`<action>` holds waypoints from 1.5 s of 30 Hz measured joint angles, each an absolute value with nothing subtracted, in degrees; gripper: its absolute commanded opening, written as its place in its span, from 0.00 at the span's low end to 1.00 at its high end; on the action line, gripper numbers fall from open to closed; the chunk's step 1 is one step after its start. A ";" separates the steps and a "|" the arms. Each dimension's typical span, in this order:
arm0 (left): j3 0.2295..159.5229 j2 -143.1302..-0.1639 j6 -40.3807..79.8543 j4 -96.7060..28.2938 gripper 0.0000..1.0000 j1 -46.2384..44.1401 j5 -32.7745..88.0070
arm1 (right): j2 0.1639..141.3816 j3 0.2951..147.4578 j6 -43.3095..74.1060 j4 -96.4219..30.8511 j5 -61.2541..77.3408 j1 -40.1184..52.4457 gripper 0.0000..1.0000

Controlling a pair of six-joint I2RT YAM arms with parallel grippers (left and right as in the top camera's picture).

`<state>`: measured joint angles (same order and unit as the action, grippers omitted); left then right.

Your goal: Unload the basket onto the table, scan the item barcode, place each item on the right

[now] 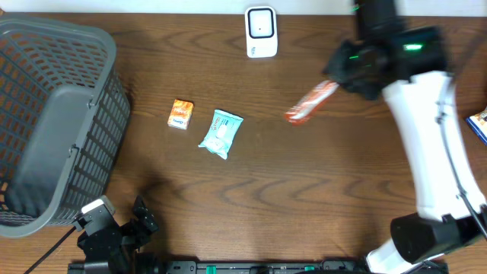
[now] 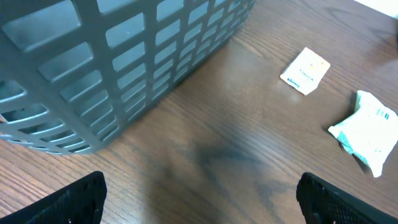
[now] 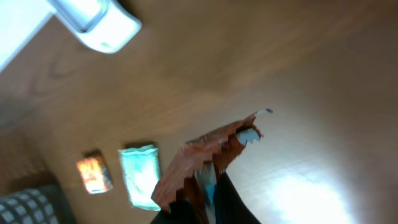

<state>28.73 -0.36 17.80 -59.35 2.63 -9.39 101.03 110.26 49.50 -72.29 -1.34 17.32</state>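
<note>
One basket (image 1: 53, 114) stood at the table's left edge, and near the front edge the left gripper (image 2: 202, 205) gaped wide and empty. One orange packet (image 1: 180, 113) and one teal pack (image 1: 221, 133) lay mid-table, with one scanner (image 1: 261, 32) at the far edge. To the right, the right gripper (image 1: 335, 80) pinched one snack wrapper (image 1: 310, 103) aloft by its end. It looked light, floppy and probably slippery.

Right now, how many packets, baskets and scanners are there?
Packets: 3 (orange packet, teal packet, red packet in the right gripper)
Baskets: 1, the grey basket
Scanners: 1, the white scanner
Total: 5, leaving out the cut-off blue thing at the edge
</note>
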 measured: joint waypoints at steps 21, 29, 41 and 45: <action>28.71 -0.36 17.82 -59.37 0.98 2.63 -9.37 | 102.74 53.10 36.95 5.96 31.40 17.06 0.01; 28.71 -0.36 17.82 -59.37 0.98 2.63 -9.37 | 102.74 48.90 32.03 6.33 25.76 17.10 0.02; 28.71 -0.36 17.82 -59.37 0.98 2.63 -9.37 | 102.48 44.95 26.92 6.83 23.79 17.10 0.66; 28.71 -0.36 17.82 -59.37 0.98 2.63 -9.37 | 101.60 44.71 28.42 6.70 25.50 17.04 0.74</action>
<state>28.71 -0.36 17.82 -59.37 2.63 -9.37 101.60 44.71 28.42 6.70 25.50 17.04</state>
